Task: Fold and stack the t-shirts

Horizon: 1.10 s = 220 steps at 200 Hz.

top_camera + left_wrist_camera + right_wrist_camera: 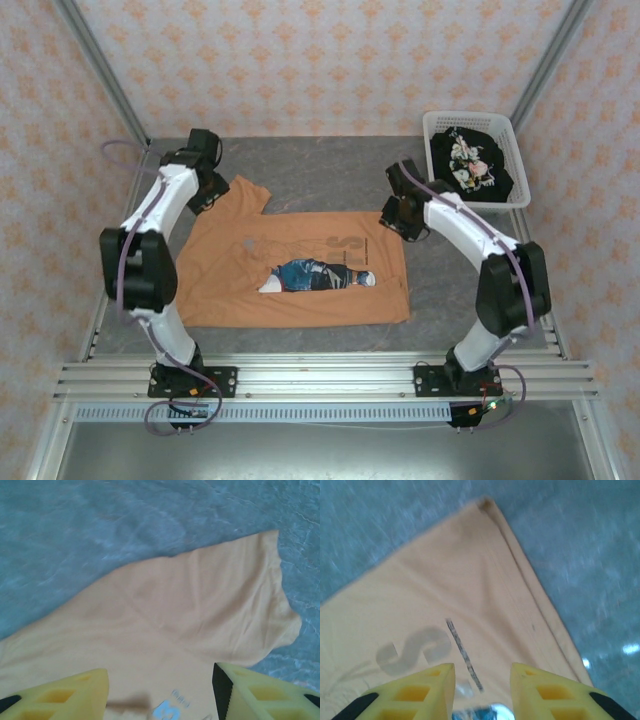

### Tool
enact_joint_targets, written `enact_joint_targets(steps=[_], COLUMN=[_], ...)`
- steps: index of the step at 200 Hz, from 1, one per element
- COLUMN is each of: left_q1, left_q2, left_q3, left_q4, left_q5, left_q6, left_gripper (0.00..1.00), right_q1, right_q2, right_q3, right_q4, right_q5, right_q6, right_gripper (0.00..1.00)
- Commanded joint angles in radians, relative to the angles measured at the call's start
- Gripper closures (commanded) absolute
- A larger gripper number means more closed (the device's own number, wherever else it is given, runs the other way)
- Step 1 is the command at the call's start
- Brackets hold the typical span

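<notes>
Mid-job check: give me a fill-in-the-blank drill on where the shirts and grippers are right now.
The black t-shirt lies inside the white ____. The orange t-shirt is spread on the table with its print facing ____. The left gripper and right gripper both hang over the ____ t-shirt. Both grippers' jaws stand ____.
Missing words: basket; up; orange; open.
</notes>
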Motion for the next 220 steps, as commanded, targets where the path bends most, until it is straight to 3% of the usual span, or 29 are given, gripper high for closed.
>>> enact_joint_targets(steps=[1,39,100,154,196,220], left_q1=[0.002,0.009,0.012,-0.001,-0.04,-0.048], left_q2=[0.134,0.362,0.686,0.788,0.791,0.796], left_q3=[0.113,0.371,0.798,0.871,0.875,0.856], left_q4=[0.034,0.095,0.033,0.044,-0.083,-0.107], left_q5=[0.005,0.021,0.01,0.025,-0.092,-0.106], left_q6=[0.084,0.143,0.201,0.208,0.254,0.263], left_gripper=[0.43,0.43,0.41,0.41,0.41,0.44], right_q1=[-0.017,-0.034,-0.038,-0.049,-0.054,-0.053], right_q2=[0.08,0.171,0.225,0.226,0.241,0.253], right_q3=[0.089,0.185,0.236,0.241,0.239,0.241], right_q4=[0.028,0.054,0.041,0.029,0.035,0.036], right_q5=[0.059,0.031,0.022,0.017,0.014,0.019], right_q6=[-0.098,-0.147,-0.14,-0.134,-0.135,-0.13], right_gripper=[0.65,0.63,0.61,0.6,0.6,0.6])
